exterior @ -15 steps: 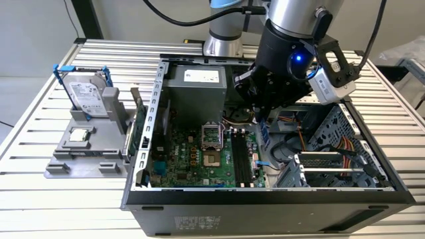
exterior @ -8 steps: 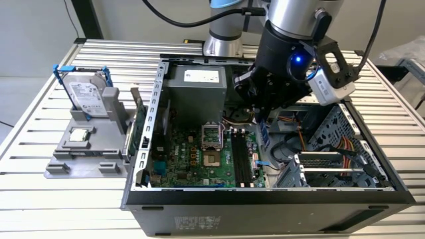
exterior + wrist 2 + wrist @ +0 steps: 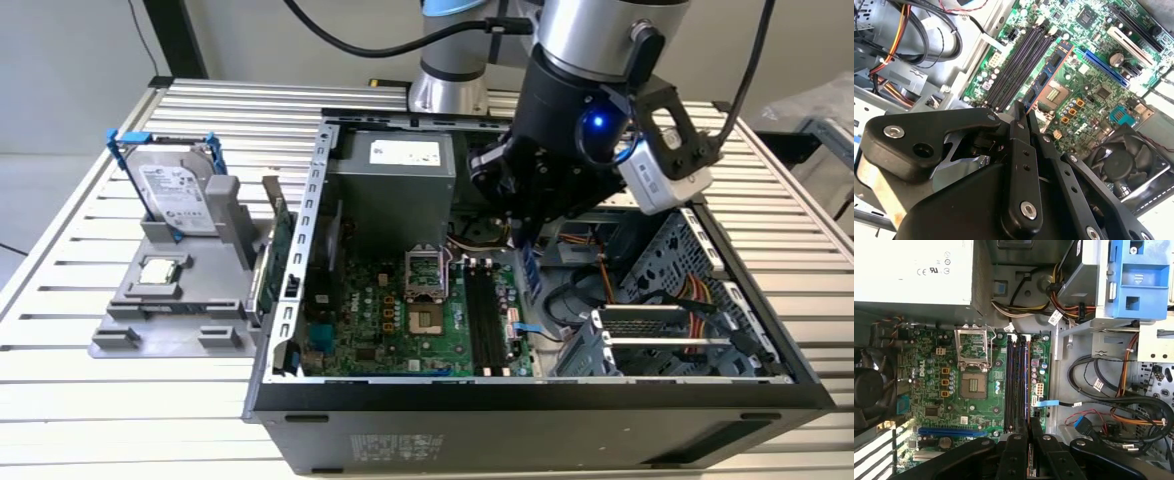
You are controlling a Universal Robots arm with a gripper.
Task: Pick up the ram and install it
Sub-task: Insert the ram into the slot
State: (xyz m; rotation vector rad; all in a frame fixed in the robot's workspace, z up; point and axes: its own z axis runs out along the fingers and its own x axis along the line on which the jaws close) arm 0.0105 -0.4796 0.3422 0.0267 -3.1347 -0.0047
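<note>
Second wrist view, gripper [image 3: 1023, 111] clamped on the ram [image 3: 1046, 77] above motherboard slots [image 3: 1016, 60], exterior view adds hard drive [image 3: 176, 190].

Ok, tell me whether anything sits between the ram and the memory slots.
Nothing visible does. The gripper holds the ram above the motherboard's dark memory slots, which look empty along their length. A flat blue cable lies beside the slots, not across them.

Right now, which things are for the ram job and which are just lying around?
For the job:
- the ram, clamped in the tool
- the memory slots on the motherboard

Just lying about:
- the hard drive and processor chip, on the grey stand outside the case
- the fan
</note>
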